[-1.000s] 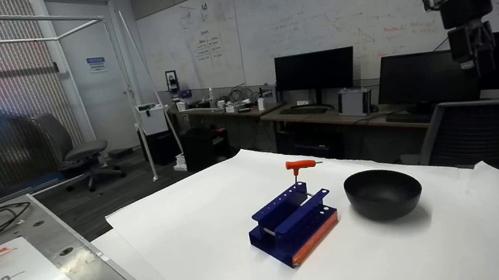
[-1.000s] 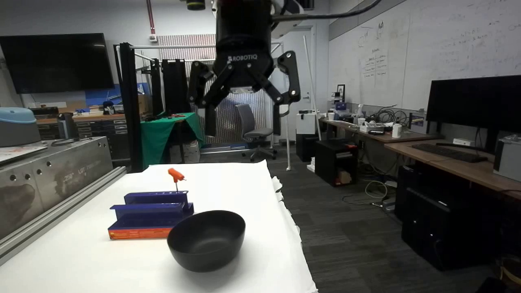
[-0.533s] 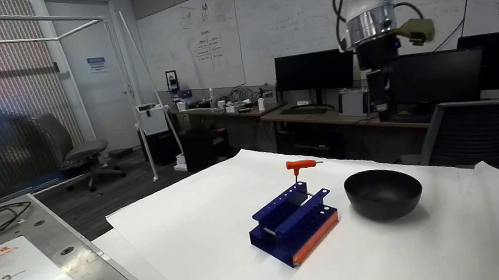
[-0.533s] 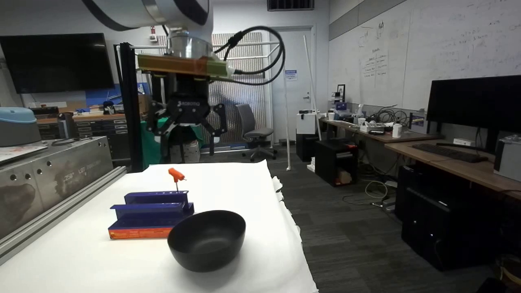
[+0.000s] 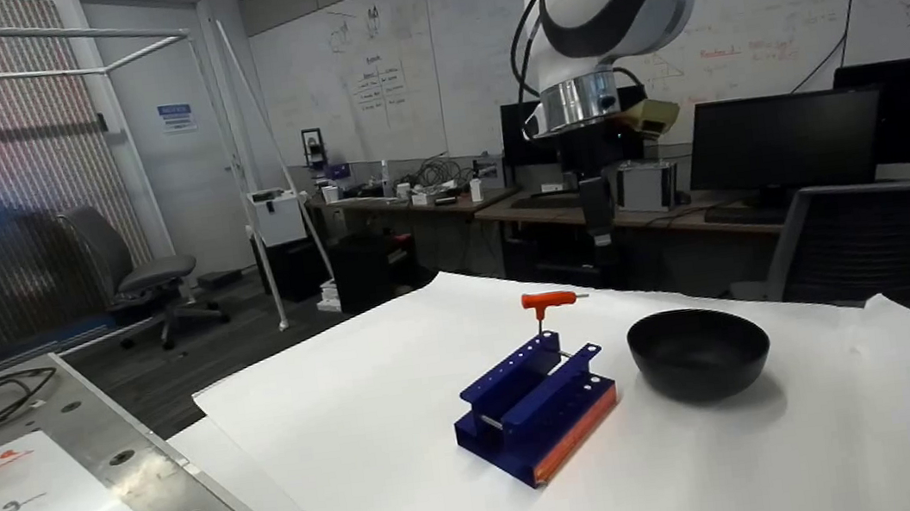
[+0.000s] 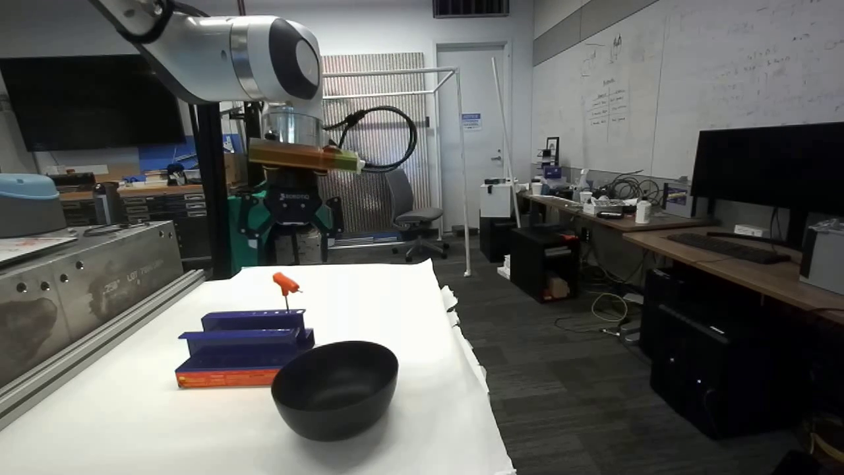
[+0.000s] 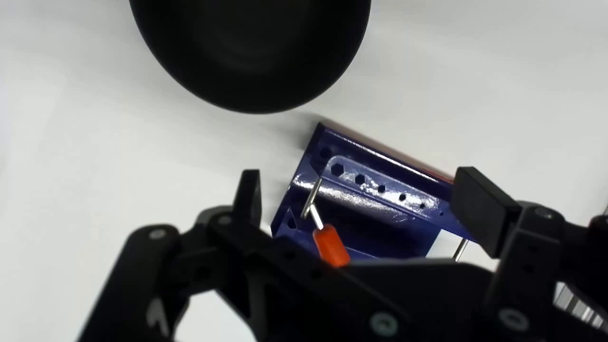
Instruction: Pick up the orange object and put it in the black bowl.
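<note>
In an exterior view, white arm (image 6: 206, 58) angled in from top left, and there hangs gripper (image 6: 297, 252), jaws spread apart, just above orange object (image 6: 285, 284) as framed, depth hard to call! Orange object stem-down at right end of blue rack (image 6: 241, 343); black bowl (image 6: 335, 399) upright up front on white paper (image 6: 376, 303), hiding rack's near corner.

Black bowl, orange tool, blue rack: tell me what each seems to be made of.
Black bowl: perhaps matte plastic, going by its even black without sharp glints; coated metal or ceramic is possible.
Orange tool: handle probably smooth plastic, from its even, saturated color; tip likely bare metal, from its silvery gleam.
Blue rack: likely glossy painted metal, judging by thin flanges and bright highlights.
</note>
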Controlling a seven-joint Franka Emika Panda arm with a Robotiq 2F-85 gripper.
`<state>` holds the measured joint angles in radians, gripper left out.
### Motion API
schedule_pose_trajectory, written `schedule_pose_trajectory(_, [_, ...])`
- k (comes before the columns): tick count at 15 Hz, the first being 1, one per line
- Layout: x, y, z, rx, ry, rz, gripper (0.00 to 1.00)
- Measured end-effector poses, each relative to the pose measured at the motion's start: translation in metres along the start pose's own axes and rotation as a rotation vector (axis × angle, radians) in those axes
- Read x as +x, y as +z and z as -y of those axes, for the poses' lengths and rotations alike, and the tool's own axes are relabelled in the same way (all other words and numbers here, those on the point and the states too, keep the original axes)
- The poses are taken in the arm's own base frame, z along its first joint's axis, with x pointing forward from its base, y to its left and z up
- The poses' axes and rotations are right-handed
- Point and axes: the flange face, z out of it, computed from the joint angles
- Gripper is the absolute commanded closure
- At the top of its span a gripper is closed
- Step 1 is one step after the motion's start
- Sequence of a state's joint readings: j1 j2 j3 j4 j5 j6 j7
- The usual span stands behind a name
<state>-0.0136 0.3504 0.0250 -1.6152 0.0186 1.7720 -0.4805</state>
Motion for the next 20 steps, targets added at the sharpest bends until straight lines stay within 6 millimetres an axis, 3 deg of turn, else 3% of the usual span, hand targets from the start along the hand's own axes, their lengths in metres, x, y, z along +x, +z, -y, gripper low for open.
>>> schedule_pose_trajectory(8, [0.066, 0.040, -0.002, 0.036, -0.183, 0.009, 0.00])
schedule_pose_trajectory(9, [0.071, 0.044, -0.002, 0.041, -0.192, 0.011, 0.25])
schedule_pose_trajectory(10, [0.075, 0.047, -0.003, 0.047, -0.198, 0.016, 0.26])
schedule_pose_trajectory(15, [0.086, 0.050, -0.004, 0.054, -0.231, 0.010, 0.65])
schedule_pose_trajectory(16, [0.088, 0.049, -0.004, 0.053, -0.237, 0.008, 0.23])
schedule_pose_trajectory(17, [0.088, 0.048, -0.003, 0.053, -0.242, 0.006, 0.78])
schedule_pose_trajectory(18, [0.089, 0.047, -0.003, 0.053, -0.243, 0.004, 0.80])
schedule_pose_trajectory(20, [0.091, 0.046, -0.004, 0.052, -0.246, 0.001, 0.95])
